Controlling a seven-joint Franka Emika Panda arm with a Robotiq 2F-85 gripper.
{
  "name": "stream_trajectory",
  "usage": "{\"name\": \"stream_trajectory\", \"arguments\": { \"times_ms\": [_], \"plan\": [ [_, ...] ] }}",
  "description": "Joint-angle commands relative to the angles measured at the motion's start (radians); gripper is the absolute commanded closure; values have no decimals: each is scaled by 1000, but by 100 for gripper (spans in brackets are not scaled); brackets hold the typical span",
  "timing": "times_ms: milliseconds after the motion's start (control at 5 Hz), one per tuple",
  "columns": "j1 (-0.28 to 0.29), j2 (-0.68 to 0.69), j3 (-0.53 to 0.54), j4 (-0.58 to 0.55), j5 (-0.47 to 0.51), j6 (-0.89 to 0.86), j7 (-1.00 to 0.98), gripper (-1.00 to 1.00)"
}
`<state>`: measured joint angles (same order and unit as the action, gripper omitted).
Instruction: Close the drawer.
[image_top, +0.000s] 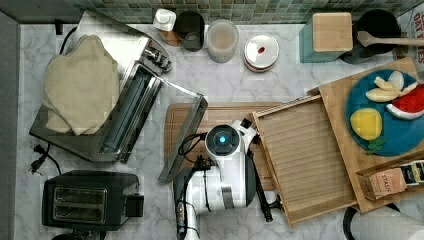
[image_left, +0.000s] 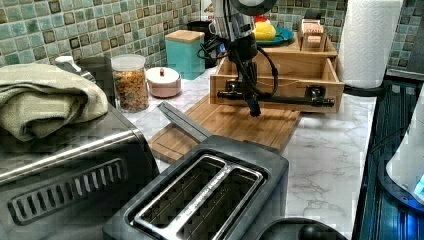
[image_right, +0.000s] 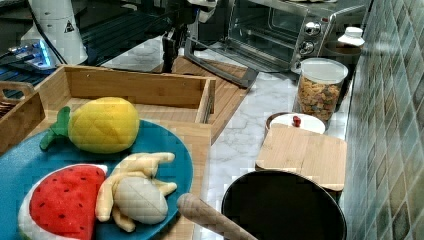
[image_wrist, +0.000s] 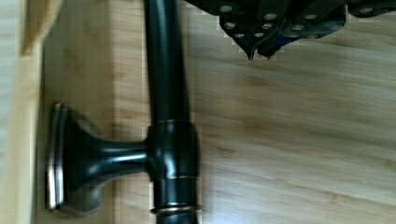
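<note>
Your tool (image_left: 253, 107) hangs clenched on nothing, just in front of the drawer's dark handle bar (image_left: 280, 97). The drawer (image_top: 305, 160) stands pulled out over the cutting board (image_left: 240, 125) on the desk; its handle runs crosswise, so push straight back in.

Pale ribbed wood drawer (image_top: 305, 160) — glossy dark metal handle (image_wrist: 169, 112).
</note>
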<state>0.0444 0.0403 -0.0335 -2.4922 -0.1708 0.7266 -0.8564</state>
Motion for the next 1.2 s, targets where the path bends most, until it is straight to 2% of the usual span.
{"name": "stream_trajectory", "arguments": {
  "times_ms": [200, 600, 800, 1000, 1200],
  "plan": [
    [-127, 35, -69, 100, -111, -15, -209, 100],
    [-189, 86, -121, 197, -119, -54, -340, 100],
    [-194, 130, -208, 281, -105, -49, -438, 100],
    [-249, 180, -235, 393, -81, -114, -543, 100],
    [-263, 176, -288, 428, -55, -112, -586, 100]
  ]
}}
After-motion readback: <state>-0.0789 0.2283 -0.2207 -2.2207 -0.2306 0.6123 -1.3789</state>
